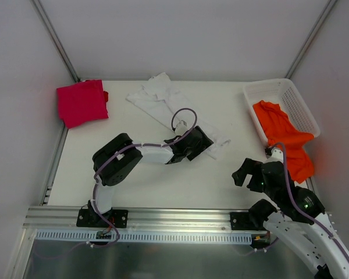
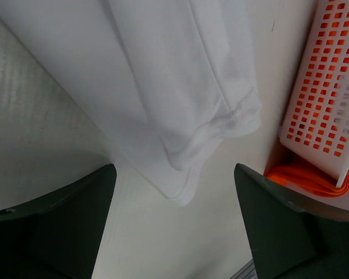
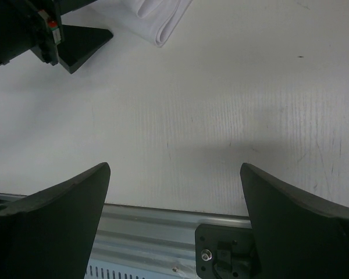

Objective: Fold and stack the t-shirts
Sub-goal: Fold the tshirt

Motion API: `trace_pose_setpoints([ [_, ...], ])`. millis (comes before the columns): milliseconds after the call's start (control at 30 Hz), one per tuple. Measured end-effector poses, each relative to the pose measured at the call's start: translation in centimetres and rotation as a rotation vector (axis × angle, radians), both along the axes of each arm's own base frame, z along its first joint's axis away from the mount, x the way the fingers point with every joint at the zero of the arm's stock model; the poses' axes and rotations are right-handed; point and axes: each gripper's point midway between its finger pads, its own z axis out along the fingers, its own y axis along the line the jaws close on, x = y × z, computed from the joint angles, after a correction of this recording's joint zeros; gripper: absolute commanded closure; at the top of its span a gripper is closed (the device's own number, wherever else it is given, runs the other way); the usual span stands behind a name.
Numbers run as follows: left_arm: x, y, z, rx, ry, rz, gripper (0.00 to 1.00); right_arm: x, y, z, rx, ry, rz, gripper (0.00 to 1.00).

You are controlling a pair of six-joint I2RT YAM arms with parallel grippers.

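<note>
The white t-shirt (image 1: 163, 102) lies folded in a long strip running diagonally across the table's middle. My left gripper (image 1: 205, 141) hovers over its near right end, open. In the left wrist view the shirt's hem corner (image 2: 183, 186) lies just ahead of the gap between the dark fingers (image 2: 75, 221), not touched. The magenta-red t-shirt (image 1: 81, 103) sits folded at the far left. The orange t-shirt (image 1: 282, 136) spills out of the white basket (image 1: 291, 96). My right gripper (image 1: 249, 171) hangs open over bare table near the front right, holding nothing.
The lattice basket (image 2: 326, 87) stands at the back right, with orange cloth (image 2: 305, 177) at its near end. The metal front rail (image 3: 163, 224) runs along the near table edge under the right gripper (image 3: 174, 215). White walls close in the sides and back.
</note>
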Motion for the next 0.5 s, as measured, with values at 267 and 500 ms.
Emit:
trace_pose_setpoints([
  [267, 0.7, -2.0, -1.7, -0.015, 0.029, 0.027, 0.74, -0.6, -0.5, 0.4, 0.019, -0.018, -0.012, 0.01],
  [500, 0.5, -1.0, -2.7, 0.032, 0.049, 0.042, 0.90, -0.6, -0.5, 0.4, 0.017, -0.017, -0.013, 0.00],
])
